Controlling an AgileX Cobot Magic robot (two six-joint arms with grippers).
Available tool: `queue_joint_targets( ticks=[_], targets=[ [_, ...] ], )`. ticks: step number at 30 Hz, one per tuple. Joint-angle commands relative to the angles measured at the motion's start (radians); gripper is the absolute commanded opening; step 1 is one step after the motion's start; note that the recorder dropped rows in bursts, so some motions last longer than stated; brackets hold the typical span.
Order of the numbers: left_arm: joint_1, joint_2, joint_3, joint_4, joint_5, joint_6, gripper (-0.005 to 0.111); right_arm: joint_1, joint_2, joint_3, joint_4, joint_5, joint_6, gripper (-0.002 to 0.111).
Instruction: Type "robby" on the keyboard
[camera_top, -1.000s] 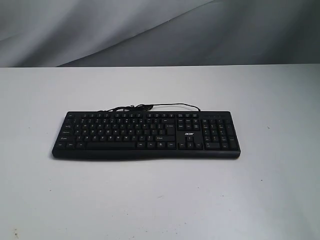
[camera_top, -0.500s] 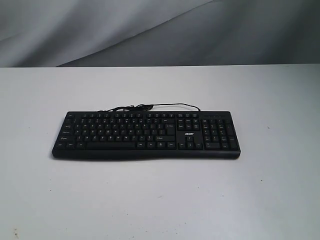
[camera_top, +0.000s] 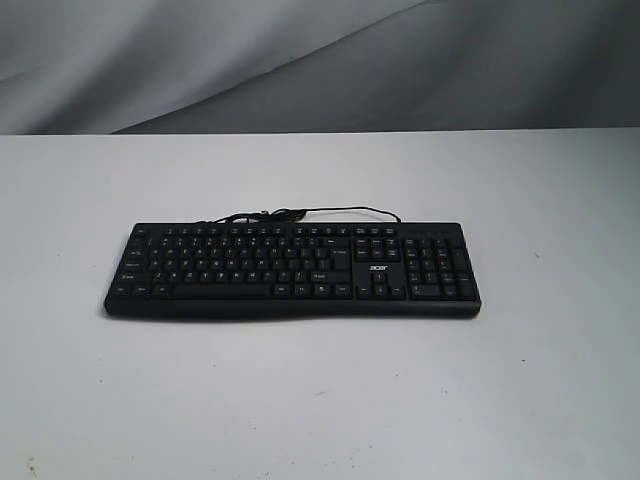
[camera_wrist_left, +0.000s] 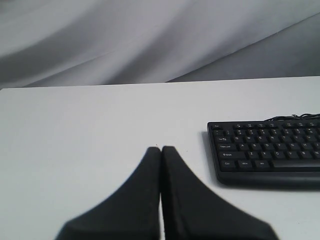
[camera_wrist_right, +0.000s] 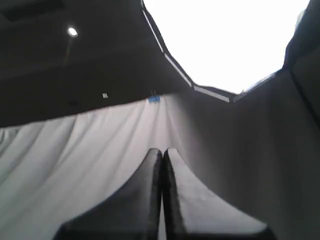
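Note:
The black keyboard (camera_top: 292, 270) lies flat in the middle of the white table (camera_top: 320, 400), number pad to the right, its thin cable (camera_top: 300, 213) looped behind it. No arm shows in the exterior view. In the left wrist view my left gripper (camera_wrist_left: 161, 149) is shut with nothing in it, low over the table, and the keyboard's left end (camera_wrist_left: 265, 152) lies off to one side of it. My right gripper (camera_wrist_right: 161, 150) is shut and empty too, pointing up at the grey curtain and ceiling; the keyboard is out of that view.
A grey draped curtain (camera_top: 320, 60) hangs behind the table's far edge. In the right wrist view a bright ceiling panel (camera_wrist_right: 225, 35) and a small lamp (camera_wrist_right: 73, 32) show above the curtain.

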Motion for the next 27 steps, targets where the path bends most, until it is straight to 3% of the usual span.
queue_joint_targets(
  ticks=[1, 6, 16, 21, 27],
  targets=[
    [0.002, -0.003, 0.004, -0.008, -0.005, -0.004, 0.001, -0.008, 0.25, -0.244, 0.021, 0.298, 0.049, 0.0],
    [0.002, -0.003, 0.004, -0.008, -0.005, -0.004, 0.001, -0.008, 0.54, -0.46, 0.021, 0.444, 0.062, 0.0],
    [0.002, -0.003, 0.004, -0.008, -0.005, -0.004, 0.001, -0.008, 0.835, -0.681, -0.035, 0.316, 0.027, 0.0],
    [0.002, -0.003, 0.004, -0.008, -0.005, -0.004, 0.001, -0.008, 1.027, -0.951, -0.189, 0.701, -0.078, 0.0],
    [0.002, -0.003, 0.004, -0.008, -0.005, -0.004, 0.001, -0.008, 1.221, -1.203, -0.226, 1.101, -0.461, 0.0]
  ],
)
